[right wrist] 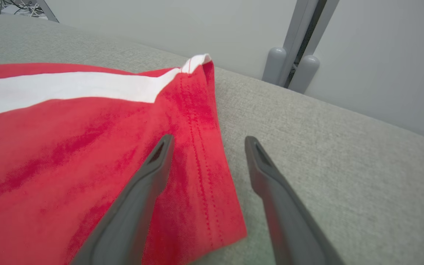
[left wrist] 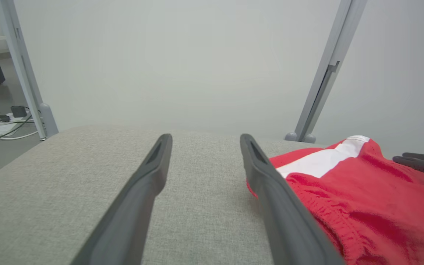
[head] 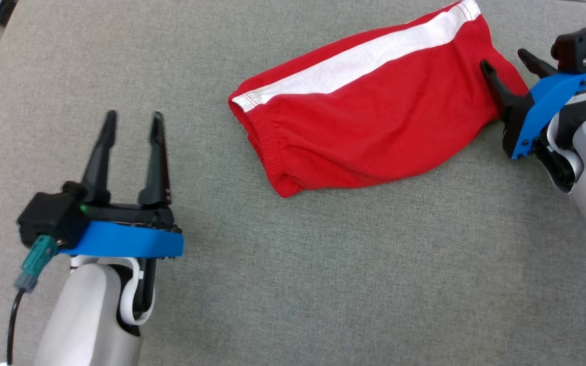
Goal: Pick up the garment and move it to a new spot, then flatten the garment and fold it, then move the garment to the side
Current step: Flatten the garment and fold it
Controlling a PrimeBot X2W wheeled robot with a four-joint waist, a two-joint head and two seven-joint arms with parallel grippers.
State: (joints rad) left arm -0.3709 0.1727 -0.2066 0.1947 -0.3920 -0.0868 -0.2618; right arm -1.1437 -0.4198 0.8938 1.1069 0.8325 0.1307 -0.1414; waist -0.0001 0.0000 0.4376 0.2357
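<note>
Red garment (head: 374,117), white-striped: laid on grey surface (head: 323,279). Left gripper (head: 134,118): spread wide, nothing held, set well apart. Right gripper (head: 504,57): spread wide astride hem (right wrist: 199,147), apparently nothing clasped.

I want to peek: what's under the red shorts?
The shorts lie on the grey cushion, which shows all round them. Anything tucked beneath the cloth is covered.

Left gripper (head: 134,115) and right gripper (head: 503,58) each have two long black fingers (head: 98,162) past a blue plate (head: 125,245), a teal plug (head: 40,255) beside it and a pale grey forearm (head: 82,315) behind it.
</note>
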